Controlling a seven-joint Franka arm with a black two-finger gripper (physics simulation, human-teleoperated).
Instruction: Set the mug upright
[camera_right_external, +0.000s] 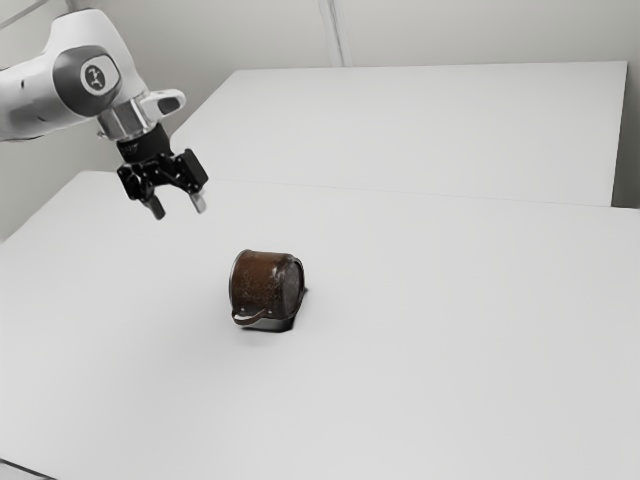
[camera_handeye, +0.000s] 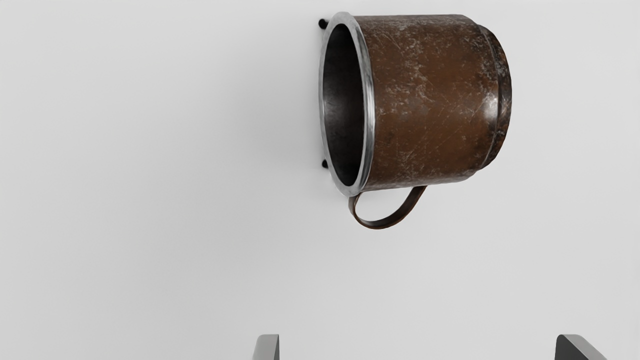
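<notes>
Lying on its side on the white surface, the worn metal mug (stiff, likely light) is best pinched at its rim, rather than by its thin handle; the pincer is seen spread above, well apart.

The mug is mottled brown with pale scratches, its rim silvery grey

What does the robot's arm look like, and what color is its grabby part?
The arm is mostly shiny white, with smooth, rounded parts. It has a dark gray patch with a round, pale badge on it, like a big button. Farther along comes a silvery gray section. The gripper is black and chunky, with two fingers that have gray on their tips.
</notes>
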